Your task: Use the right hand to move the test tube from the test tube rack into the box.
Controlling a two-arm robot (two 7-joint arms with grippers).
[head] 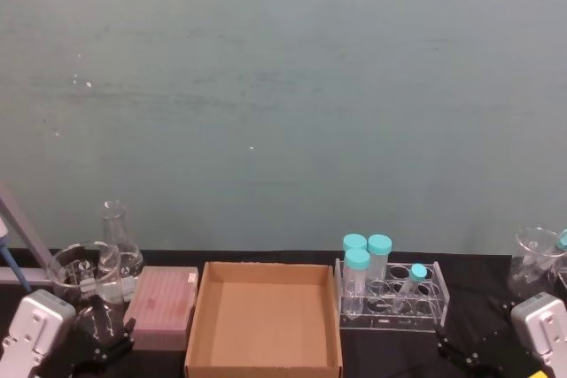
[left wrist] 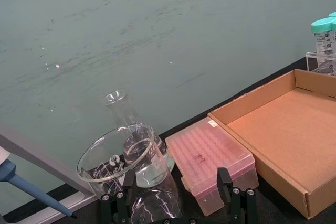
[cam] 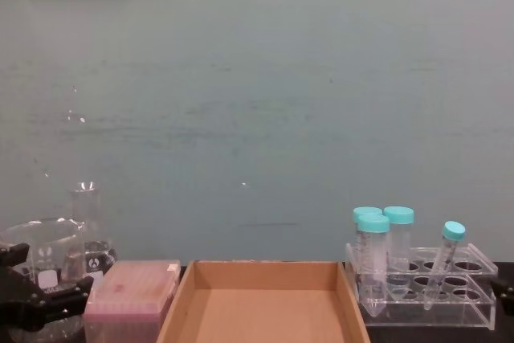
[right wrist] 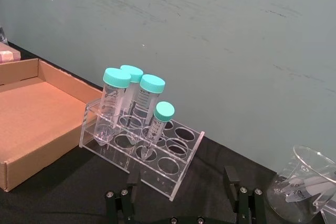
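Your right claw point(right wrist: 181, 181) sat open and empty near the rack point(right wrist: 190, 136). The slim tube point(right wrist: 155, 132) looked light, slick and tilted, so the best grab was just under the cap point(right wrist: 164, 110). Left claw point(left wrist: 176, 179) was parked, open too.

Glass beaker point(left wrist: 118, 153) before a flask point(left wrist: 119, 109), pink lidded box point(left wrist: 210, 153) just beside, cardboard box point(left wrist: 286, 129) alongside, teal-capped tubes point(left wrist: 323, 32) beyond

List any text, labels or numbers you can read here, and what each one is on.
Nothing is legible enough to quote.
test tube: printed graduations, too small to read.
wide tubes: graduations and figures, blurred.
pink box: small white label on the lid, unreadable.
beaker: white print, unreadable.
flask: a small mark near the base, unreadable.
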